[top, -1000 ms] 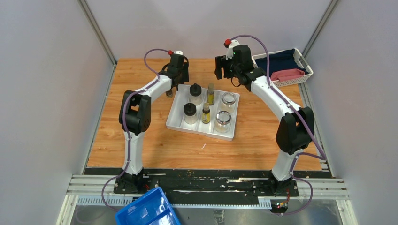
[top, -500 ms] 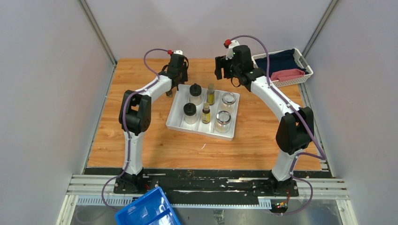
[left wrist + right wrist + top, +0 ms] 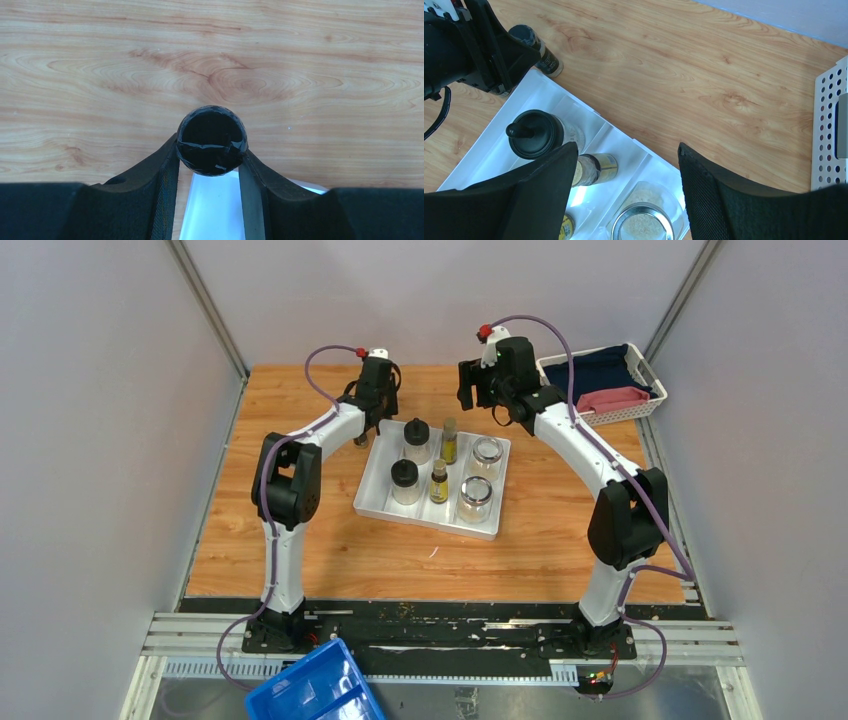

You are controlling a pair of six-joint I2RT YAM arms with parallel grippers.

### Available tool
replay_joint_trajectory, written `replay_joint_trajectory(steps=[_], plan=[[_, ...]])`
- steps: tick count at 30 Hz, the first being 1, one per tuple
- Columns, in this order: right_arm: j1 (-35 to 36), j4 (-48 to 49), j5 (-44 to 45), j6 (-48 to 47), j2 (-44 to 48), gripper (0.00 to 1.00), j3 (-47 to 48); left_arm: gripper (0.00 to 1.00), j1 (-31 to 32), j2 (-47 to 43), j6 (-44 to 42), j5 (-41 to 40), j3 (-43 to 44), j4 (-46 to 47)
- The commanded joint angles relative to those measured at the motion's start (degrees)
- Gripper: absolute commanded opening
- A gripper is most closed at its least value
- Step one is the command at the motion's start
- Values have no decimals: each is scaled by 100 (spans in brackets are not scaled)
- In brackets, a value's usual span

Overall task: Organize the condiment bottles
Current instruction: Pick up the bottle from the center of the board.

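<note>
A white divided tray (image 3: 385,502) holds two black-lidded clear jars (image 3: 417,439) (image 3: 404,481), two slim yellow-labelled bottles (image 3: 449,441) (image 3: 439,482) and two squat glass jars (image 3: 486,455) (image 3: 474,498). A tiny dark shaker (image 3: 360,440) stands on the wood just off the tray's far left corner. My left gripper (image 3: 364,426) is shut on it. In the left wrist view its black cap (image 3: 212,140) sits between both fingers of the left gripper (image 3: 211,146). My right gripper (image 3: 478,392) is open and empty above the tray's far edge. In the right wrist view, the left gripper shows beside the tray, and the shaker (image 3: 538,49) at upper left.
A white perforated basket (image 3: 644,368) with dark blue and pink cloth stands at the back right; its edge shows in the right wrist view (image 3: 826,125). A blue bin (image 3: 315,686) sits below the table's near edge. Grey walls close in both sides.
</note>
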State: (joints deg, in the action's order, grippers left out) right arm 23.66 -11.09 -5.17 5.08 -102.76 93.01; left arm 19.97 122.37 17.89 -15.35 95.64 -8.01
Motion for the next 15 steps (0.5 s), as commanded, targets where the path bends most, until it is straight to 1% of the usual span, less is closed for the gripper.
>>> replay_joint_trajectory(steps=[1, 5, 10, 12, 15], plan=[[-84, 37, -90, 33, 3, 76, -83, 18, -28, -286, -59, -140, -132, 219], [-84, 40, -100, 40, -14, 76, -67, 15, -28, -344, -45, -168, -205, 306], [-81, 15, -88, 21, -7, 76, -32, 7, -20, -440, -79, -170, -212, 350], [-89, 3, -90, 20, -2, 76, -5, 0, -15, -492, -99, -178, -191, 348], [-82, -38, -90, 22, 6, 76, 31, 0, 14, -613, -160, -212, -149, 329]])
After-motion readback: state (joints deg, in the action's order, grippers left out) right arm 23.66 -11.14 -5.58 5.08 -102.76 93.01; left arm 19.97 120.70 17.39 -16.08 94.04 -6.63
